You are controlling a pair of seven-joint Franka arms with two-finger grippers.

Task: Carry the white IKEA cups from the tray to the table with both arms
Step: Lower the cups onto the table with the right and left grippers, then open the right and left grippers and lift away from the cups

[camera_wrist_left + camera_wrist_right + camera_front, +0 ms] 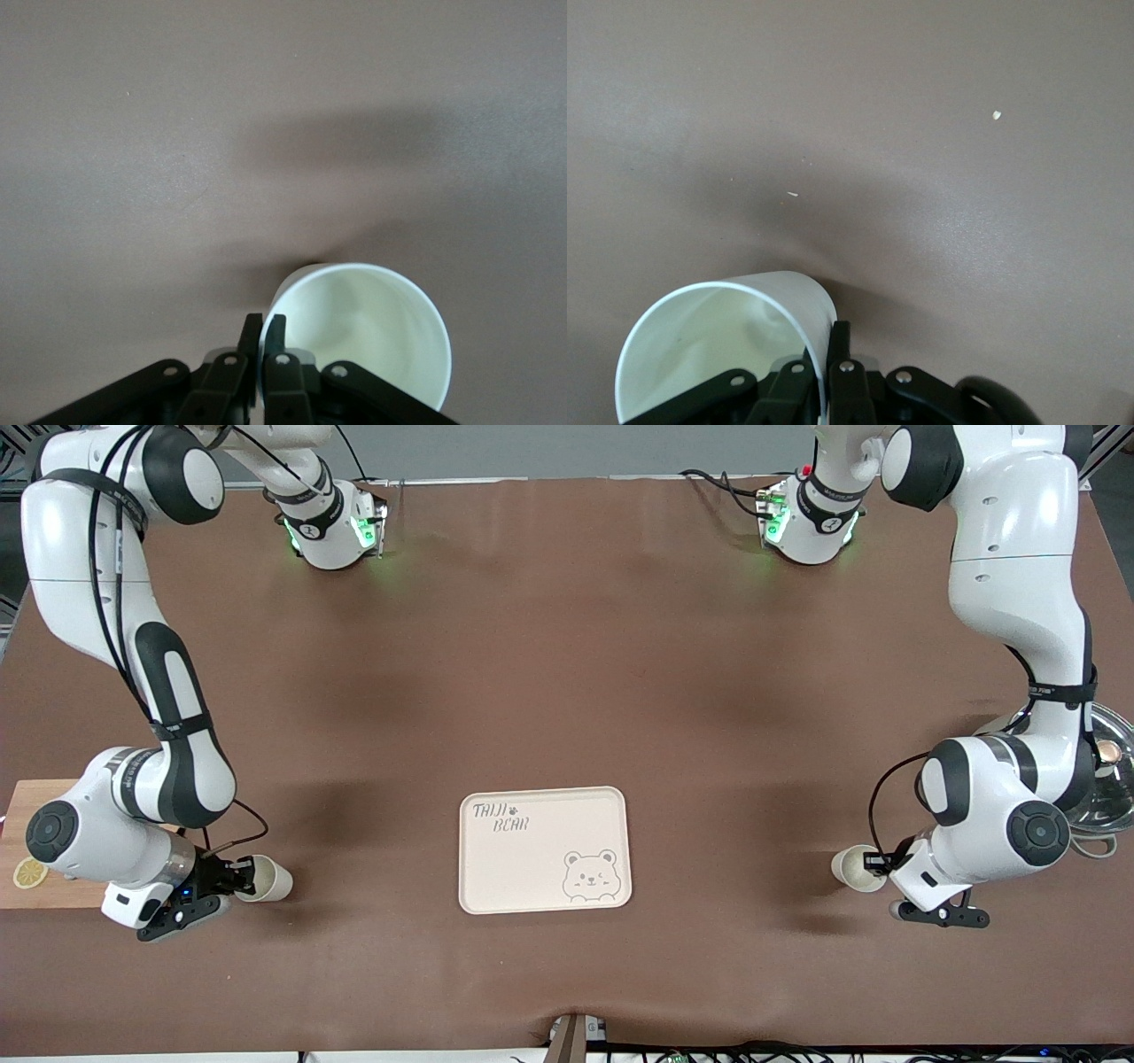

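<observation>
Cups tilted | left gripper (879, 861) pinches cup (856, 867) rim | right gripper (237, 879) pinches cup (266, 878) rim

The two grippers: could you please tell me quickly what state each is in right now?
Left gripper: shut on the rim of a white IKEA cup.
Right gripper: shut on the rim of the other white IKEA cup.

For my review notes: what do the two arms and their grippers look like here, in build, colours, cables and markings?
Both arms are glossy white jointed shells with black joint bands and round black caps. The left arm and right arm each carry a thin black cable strapped along the links. Green lights glow at both bases. The left gripper and right gripper are small and black, with slim black fingers showing silver screws.
</observation>
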